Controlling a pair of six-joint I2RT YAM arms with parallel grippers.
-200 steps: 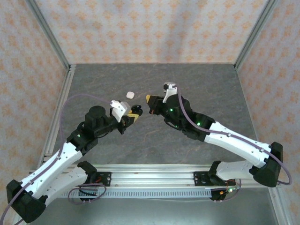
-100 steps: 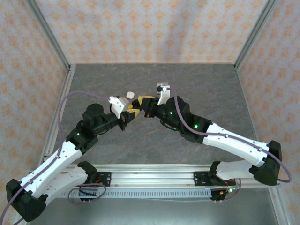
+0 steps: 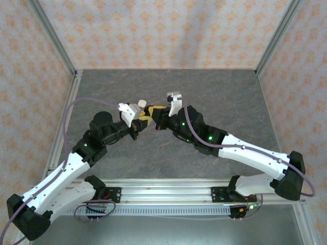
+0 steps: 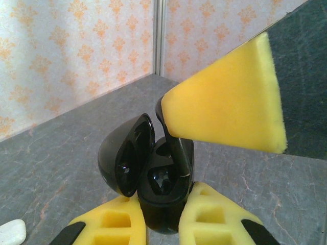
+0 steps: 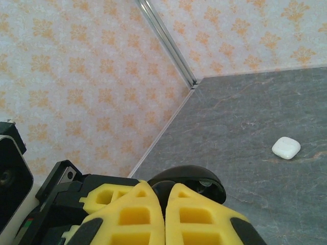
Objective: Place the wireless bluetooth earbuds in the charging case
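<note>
My left gripper [image 4: 164, 200] is shut on the base of a black charging case [image 4: 164, 190], which it holds upright off the table with its lid [image 4: 124, 153] swung open to the left. My right gripper [image 5: 158, 185] is shut on a black earbud [image 5: 166, 193]. In the left wrist view the earbud [image 4: 177, 148] hangs from the right gripper's yellow fingertip [image 4: 225, 107] and reaches down into the case's right socket. In the top view the left gripper [image 3: 139, 123] and right gripper [image 3: 153, 113] meet tip to tip above the table's middle left.
A small closed white case [image 3: 141, 103] lies on the grey table [image 3: 219, 97] just beyond the two grippers, also in the right wrist view as a white case [image 5: 286, 147]. A metal frame rail [image 3: 65, 117] runs along the left edge, with patterned walls around.
The two grippers have closed the gap between them: the left rose toward the far side with the case, and the right moved left until the earbud met the case.
</note>
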